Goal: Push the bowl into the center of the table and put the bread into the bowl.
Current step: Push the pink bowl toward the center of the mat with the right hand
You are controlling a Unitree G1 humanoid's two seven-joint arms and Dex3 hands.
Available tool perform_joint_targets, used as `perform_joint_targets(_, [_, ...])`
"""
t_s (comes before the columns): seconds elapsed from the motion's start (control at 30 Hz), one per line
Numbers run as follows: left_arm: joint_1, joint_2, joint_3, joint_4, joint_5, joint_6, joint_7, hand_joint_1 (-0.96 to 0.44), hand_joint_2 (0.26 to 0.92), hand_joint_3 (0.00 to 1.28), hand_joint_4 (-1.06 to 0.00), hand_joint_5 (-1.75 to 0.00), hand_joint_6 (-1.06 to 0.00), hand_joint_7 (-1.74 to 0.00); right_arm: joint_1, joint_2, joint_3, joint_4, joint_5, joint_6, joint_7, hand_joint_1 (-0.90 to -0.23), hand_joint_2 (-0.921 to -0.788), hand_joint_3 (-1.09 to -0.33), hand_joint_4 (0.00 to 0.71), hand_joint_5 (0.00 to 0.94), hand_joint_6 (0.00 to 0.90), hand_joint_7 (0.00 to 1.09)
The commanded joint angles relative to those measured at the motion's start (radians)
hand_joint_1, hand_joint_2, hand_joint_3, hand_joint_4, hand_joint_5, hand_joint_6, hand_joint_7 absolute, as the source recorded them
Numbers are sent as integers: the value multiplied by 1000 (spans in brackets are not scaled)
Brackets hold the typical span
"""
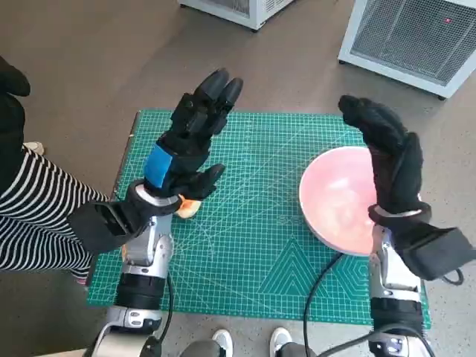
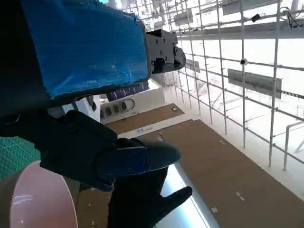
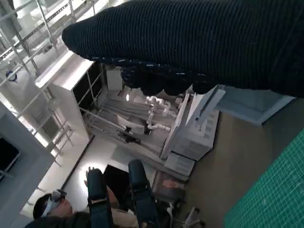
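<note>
Counter [image 1: 245, 245] with its green cutting mat takes up most of the head view; pink bowl [image 1: 338, 201] sits at the right side of it, well off center, partly under the right forearm. Right hand [image 1: 390, 160] is raised above the bowl's right rim, gloved fingers extended, grasping nothing. Left hand [image 1: 195, 126] is raised over the left half of the mat, fingers straight and close together, thumb out to the side, also empty. Bread [image 1: 188, 208] is the small tan lump just showing under the left wrist, near the left edge. A person in striped clothing [image 1: 33, 216] sits just left of the counter. Step in hand looks like the bowl push: drop the right hand outside the bowl's right wall, palm flat against it low down, and slide left slowly so it doesn't tip or overshoot toward the bread.
</note>
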Motion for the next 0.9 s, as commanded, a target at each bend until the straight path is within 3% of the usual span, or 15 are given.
perform_joint_targets(0.03, [5, 2, -2, -13, 13, -13, 6, -586, 799, 602, 0, -70, 1, -273, 9, 6, 9, 22, -11, 21, -1, -664, -921, -735, 144, 0, 14, 479])
perform_joint_targets(0.37, [5, 5, 4, -5, 14, -29, 11, -589, 788, 622, 1, -69, 1, -269, 7, 10, 10, 23, 5, 37, 11, -668, -921, -742, 136, 0, 0, 487])
perform_joint_targets(0.5, [4, 5, 8, 3, 12, -36, 10, -589, 787, 624, 0, -69, 1, -271, 11, 3, 6, 19, -4, 29, 7, -669, -921, -741, 136, 0, -1, 488])
perform_joint_targets(0.7, [3, 9, 14, 13, 11, -50, 12, -597, 784, 623, 1, -58, 1, -276, 30, -46, -42, 34, -4, -14, 2, -670, -921, -729, 145, 5, 12, 496])
perform_joint_targets(0.9, [0, 12, 22, 25, 6, -58, 12, -597, 783, 622, 0, -49, 1, -275, 61, -98, -118, 61, 8, -77, -20, -682, -921, -726, 139, 3, 13, 494])
